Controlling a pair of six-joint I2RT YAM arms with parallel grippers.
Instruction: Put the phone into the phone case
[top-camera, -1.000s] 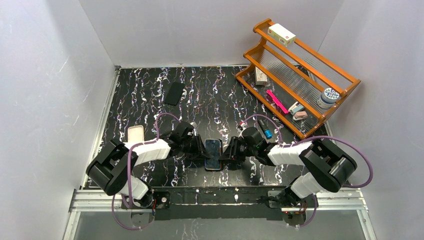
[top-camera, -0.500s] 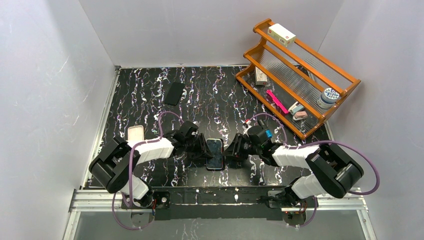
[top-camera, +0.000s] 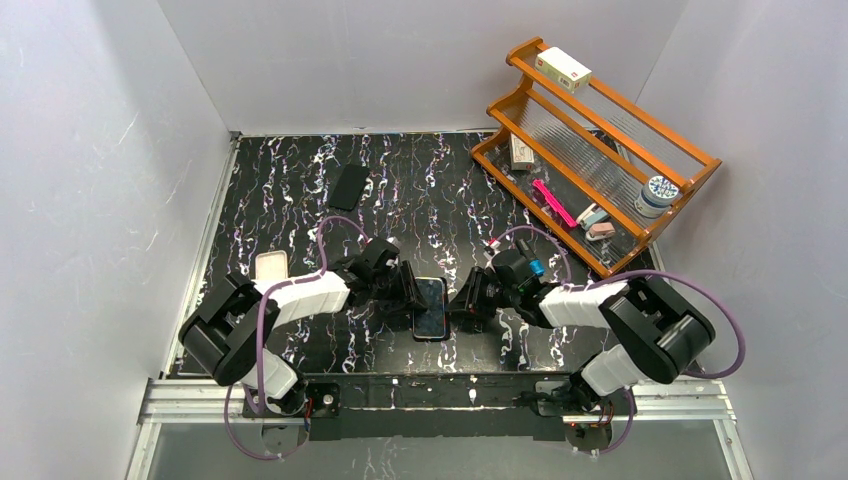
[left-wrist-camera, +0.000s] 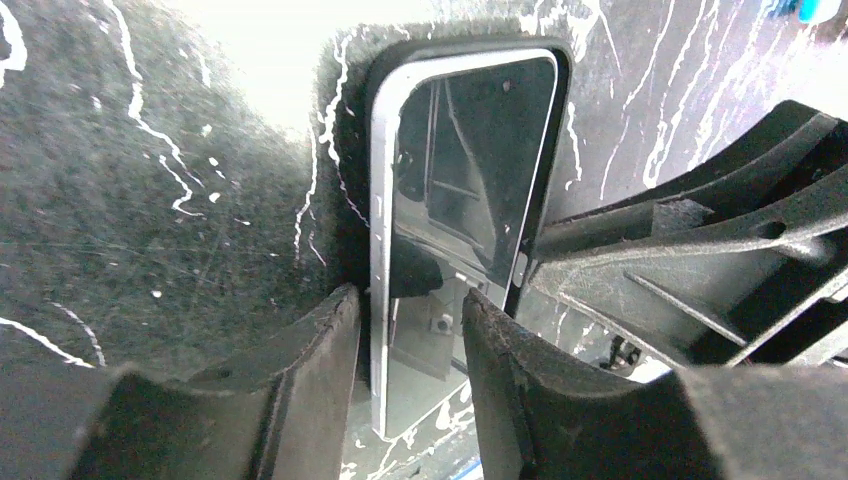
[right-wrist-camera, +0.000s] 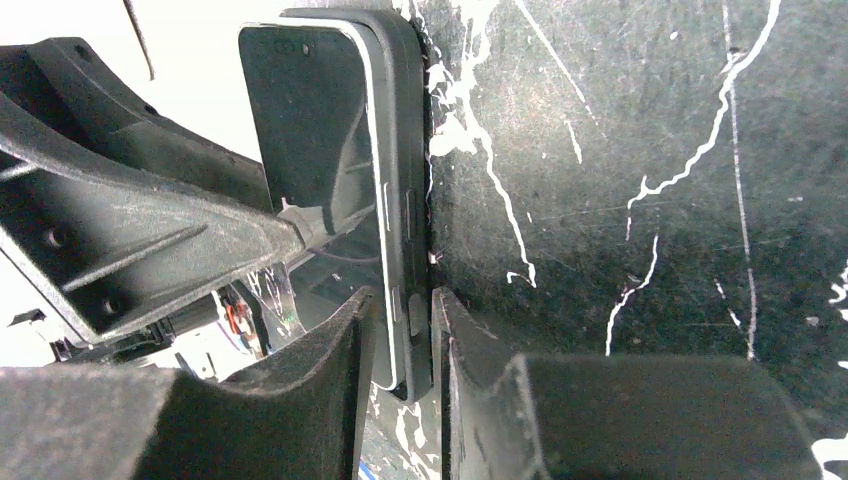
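Note:
The phone (top-camera: 430, 308) lies screen up near the table's front middle, in a dark phone case (right-wrist-camera: 405, 120). In the left wrist view the phone's (left-wrist-camera: 460, 170) silver left edge stands proud of the case rim (left-wrist-camera: 460, 45). My left gripper (top-camera: 408, 292) straddles that left edge; its fingers (left-wrist-camera: 300, 400) stand apart with the edge between them (left-wrist-camera: 408, 305). My right gripper (top-camera: 460, 303) is at the phone's right side, closing on the phone (right-wrist-camera: 310, 130) and case edge together (right-wrist-camera: 402, 300).
A black flat phone-like object (top-camera: 348, 186) lies at the back left and a pale case (top-camera: 271, 268) at the left. A wooden rack (top-camera: 600, 150) with small items stands at the back right. A small blue-tipped item (top-camera: 536, 266) lies by the right arm.
Both grippers have stayed at the phone on either side. The left gripper has opened wider at the phone's left edge; the phone has barely shifted.

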